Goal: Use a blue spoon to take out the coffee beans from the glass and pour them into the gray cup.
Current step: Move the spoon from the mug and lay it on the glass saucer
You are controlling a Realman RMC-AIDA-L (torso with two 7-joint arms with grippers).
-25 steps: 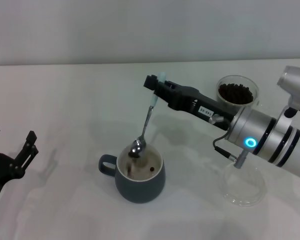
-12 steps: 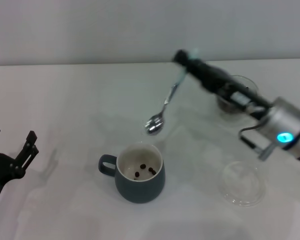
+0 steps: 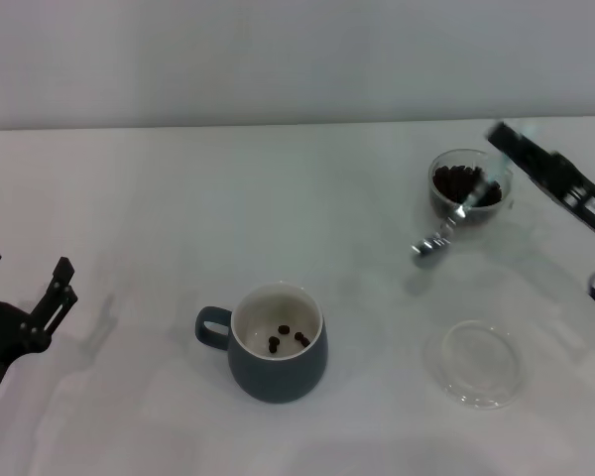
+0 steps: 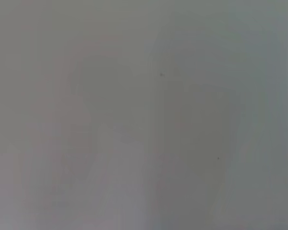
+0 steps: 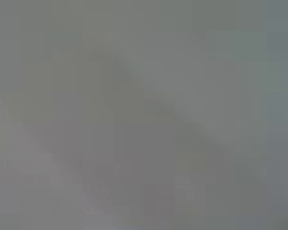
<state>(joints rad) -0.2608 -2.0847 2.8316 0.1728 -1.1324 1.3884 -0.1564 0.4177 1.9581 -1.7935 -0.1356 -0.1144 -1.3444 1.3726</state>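
Since the earlier frame, the right end effector [image 3: 506,139] has withdrawn from above the gray cup [image 3: 277,356] toward the far right part of the surface [image 3: 159,228], carrying the blue spoon [image 3: 454,216] with it. It now sits at the right edge of the head view, beside the far rim of the glass [image 3: 470,184], closed on the spoon's upper end. The spoon hangs tilted, its stem crossing in front of the glass and its metal bowl just outside the glass on the near-left side, above the surface; the bowl is blurred, so its contents cannot be determined. The glass holds a heap of coffee beans [image 3: 463,184]. The gray cup stands near the front middle of the surface, handle toward the left edge, with a few beans on its cream floor. A clear round dish [image 3: 479,363] lies near the front right. The left end effector [image 3: 28,302] rests at the front left edge, fingers apart, holding nothing. Both wrist views show only featureless gray.
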